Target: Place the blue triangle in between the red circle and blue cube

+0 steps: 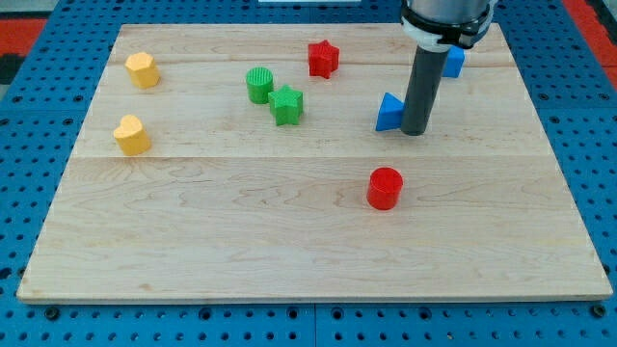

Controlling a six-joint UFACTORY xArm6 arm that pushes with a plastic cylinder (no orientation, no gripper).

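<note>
Camera view shows the wooden board [289,241] with the arm's rod standing upright near the view's upper right. My tip [414,132] has nothing to open or close; it is a bare rod end resting at board height, and it sits just beside the blue triangle [388,114], against its right-hand side as far as I can judge.

The blue cube [454,62] is half hidden behind the rod, toward the view's top. The red circle [385,188] stands apart below. The triangle already lies roughly between them, a little to the left of the line joining the two.

The risk I see is over-pushing. From this side, a shove would send the triangle leftward, away from the gap. A sloped face may also let the block twist and slip off the rod. Circling round could clip the cube.
</note>
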